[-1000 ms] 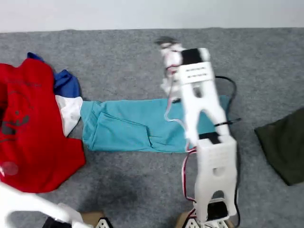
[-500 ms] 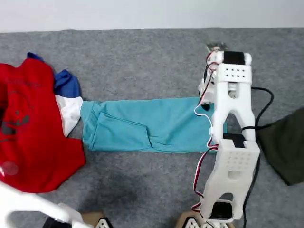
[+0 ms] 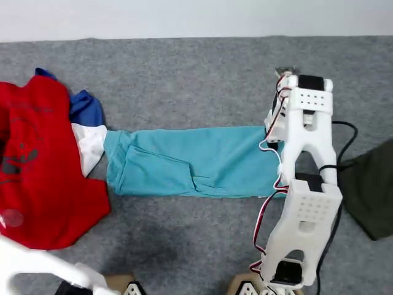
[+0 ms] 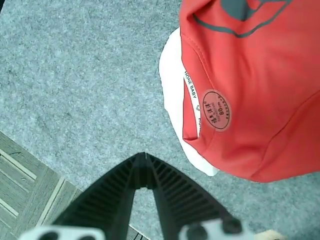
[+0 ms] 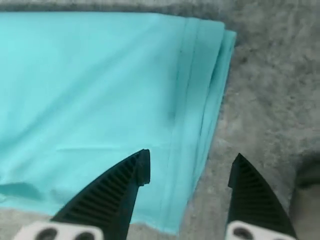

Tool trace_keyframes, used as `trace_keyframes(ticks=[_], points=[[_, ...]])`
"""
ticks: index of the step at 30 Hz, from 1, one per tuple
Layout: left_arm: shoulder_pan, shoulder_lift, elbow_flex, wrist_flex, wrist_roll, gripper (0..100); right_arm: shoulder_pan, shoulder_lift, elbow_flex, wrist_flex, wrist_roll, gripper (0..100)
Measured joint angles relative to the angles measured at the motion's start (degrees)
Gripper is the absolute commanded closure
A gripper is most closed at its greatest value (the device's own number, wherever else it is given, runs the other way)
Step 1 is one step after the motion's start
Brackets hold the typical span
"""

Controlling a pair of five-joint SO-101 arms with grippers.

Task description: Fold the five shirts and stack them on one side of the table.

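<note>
A teal shirt (image 3: pixel 190 161), folded into a long strip, lies across the middle of the grey table. My right gripper (image 5: pixel 192 167) hangs open above its right end (image 5: pixel 200 100), fingers straddling the layered hem. The right arm (image 3: pixel 304 153) stands over that end in the high view. A red shirt (image 3: pixel 37 166) lies at the left over a white one (image 3: pixel 91 144) and a blue one (image 3: pixel 86 107). My left gripper (image 4: pixel 145 159) is shut, empty, above the carpet beside the red shirt (image 4: pixel 250 75) and the white shirt (image 4: pixel 175 100) under it. A dark green shirt (image 3: pixel 368 184) lies at the right edge.
The grey carpet (image 3: pixel 184 74) covers the table up to a pale wall at the back. Part of the left arm (image 3: pixel 37 264) crosses the lower left corner. A wooden floor (image 4: pixel 20 185) shows past the carpet's edge in the left wrist view.
The right arm has swung to the right along the teal shirt, from over its middle to its right end. The shirts have not moved.
</note>
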Motion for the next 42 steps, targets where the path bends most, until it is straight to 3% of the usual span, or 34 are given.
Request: trace_keyframes(ticks=[11, 19, 26, 35, 42], points=[[1.05, 0.0, 0.0, 0.0, 0.0, 100, -0.09, -0.35, 15.03, -14.86, 0.0, 74.4], [5.1, 0.0, 0.0, 0.0, 0.0, 100, -0.53, -1.32, 16.26, -16.0, -0.09, 98.6], [5.36, 0.0, 0.0, 0.0, 0.0, 100, 0.09, -1.58, 16.26, -15.91, -0.09, 98.8], [5.36, 0.0, 0.0, 0.0, 0.0, 100, 8.35, -1.41, 13.27, -11.16, 1.05, 98.8], [6.15, 0.0, 0.0, 0.0, 0.0, 100, 16.18, -1.41, 4.84, -8.0, 7.82, 98.8]])
